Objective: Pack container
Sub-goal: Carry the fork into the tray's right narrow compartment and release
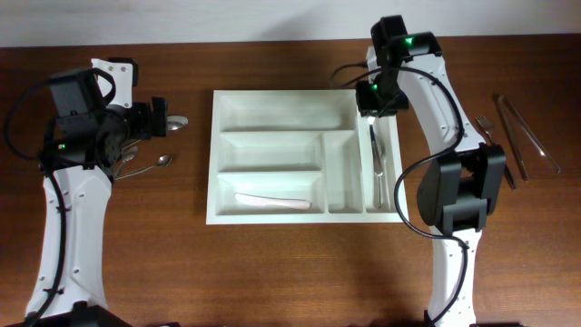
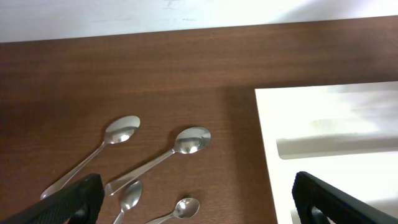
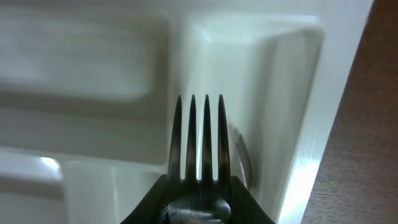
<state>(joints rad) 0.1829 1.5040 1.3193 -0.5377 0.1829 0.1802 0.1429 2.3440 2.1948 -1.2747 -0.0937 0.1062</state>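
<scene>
Holding a slim steel fork (image 3: 199,140) clamped just behind its tines, the right gripper (image 3: 199,205) hovers over the large white plastic five-compartment cutlery tray (image 1: 216,154), mid-table. That tray looks light, rigid and liable to slide; its raised rim is the likely handhold. The left gripper (image 1: 163,118) gapes empty above silver spoons (image 2: 193,140).

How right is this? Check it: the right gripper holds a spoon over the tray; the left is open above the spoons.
Wrong in one thing: the right gripper holds a fork, not a spoon, over the tray; the right wrist view shows its four tines. The left gripper is open above the spoons.
</scene>
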